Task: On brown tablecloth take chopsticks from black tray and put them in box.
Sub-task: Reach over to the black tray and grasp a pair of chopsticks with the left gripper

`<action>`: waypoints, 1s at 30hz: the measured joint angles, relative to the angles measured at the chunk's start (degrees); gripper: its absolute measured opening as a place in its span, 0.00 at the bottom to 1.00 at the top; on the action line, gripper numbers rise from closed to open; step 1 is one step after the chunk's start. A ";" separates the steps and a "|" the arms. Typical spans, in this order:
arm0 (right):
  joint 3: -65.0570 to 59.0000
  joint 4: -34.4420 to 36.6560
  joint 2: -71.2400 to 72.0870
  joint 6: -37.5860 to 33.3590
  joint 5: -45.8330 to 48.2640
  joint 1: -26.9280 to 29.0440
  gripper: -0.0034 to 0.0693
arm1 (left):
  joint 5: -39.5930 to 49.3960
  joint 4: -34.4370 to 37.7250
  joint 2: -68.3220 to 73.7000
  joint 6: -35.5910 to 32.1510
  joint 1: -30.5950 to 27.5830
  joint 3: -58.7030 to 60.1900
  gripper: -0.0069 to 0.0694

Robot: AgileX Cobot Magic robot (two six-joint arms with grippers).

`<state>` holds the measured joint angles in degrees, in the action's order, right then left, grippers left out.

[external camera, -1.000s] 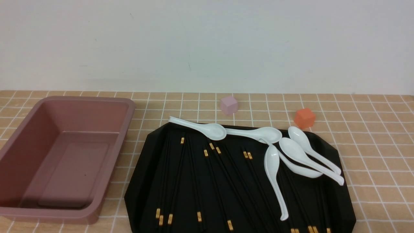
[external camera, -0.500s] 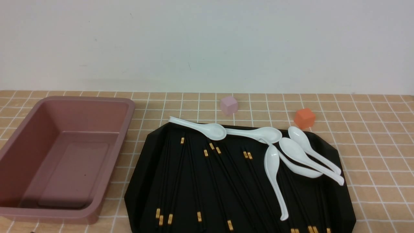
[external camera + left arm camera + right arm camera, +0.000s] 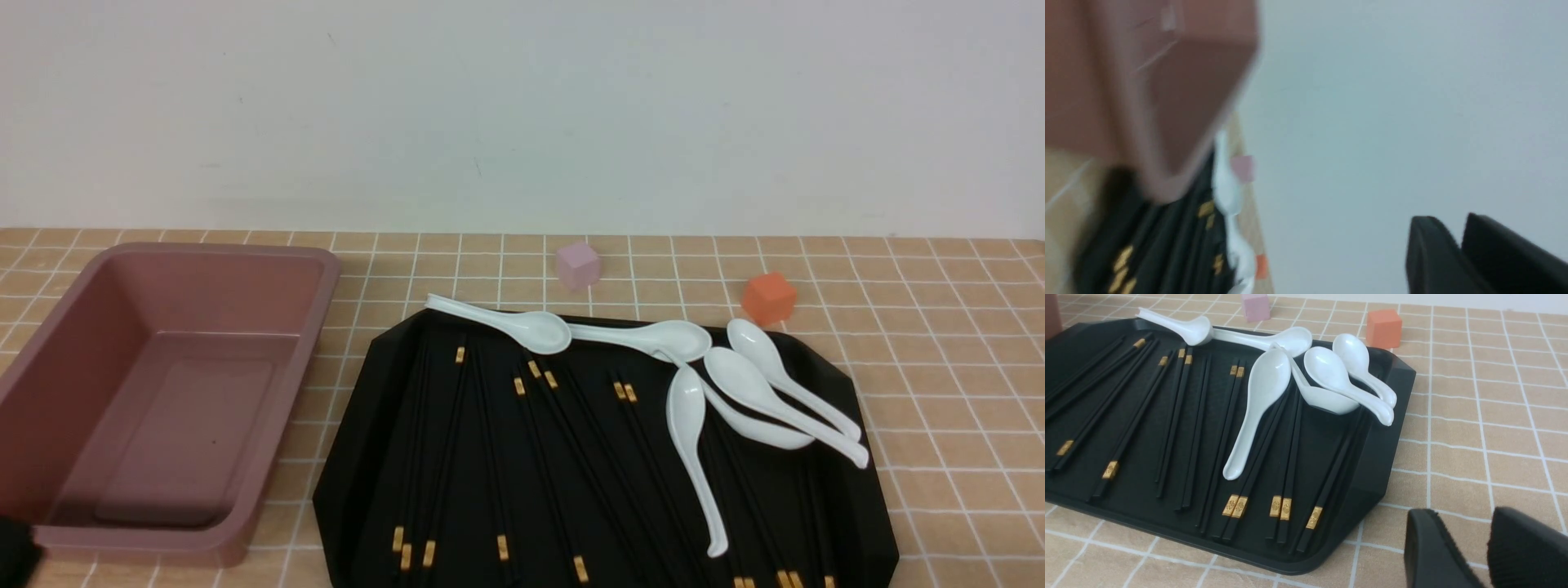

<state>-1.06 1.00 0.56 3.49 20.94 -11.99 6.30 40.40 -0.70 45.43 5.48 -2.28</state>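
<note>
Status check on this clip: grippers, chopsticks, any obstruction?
Both grippers empty, left gripper and right gripper slightly parted. Chopsticks all in tray; box empty. Spoons lie across some chopsticks.

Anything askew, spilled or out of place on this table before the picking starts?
Mostly tidy. The far-left white spoon pokes its handle over the black tray rim, and the spoons lie across some chopsticks. The box is empty; nothing looks spilled or damaged.

Front view facing the wall, right wrist close over black tray point(image 3: 1388, 428), left wrist blurred
</note>
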 joint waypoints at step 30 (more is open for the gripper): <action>0.00 0.00 0.00 0.00 0.00 0.00 0.38 | 46.36 -31.49 86.81 -9.59 20.14 -60.61 0.09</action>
<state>-1.06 1.00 0.56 3.49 20.94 -11.99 52.66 8.91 86.12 35.84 25.63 -62.89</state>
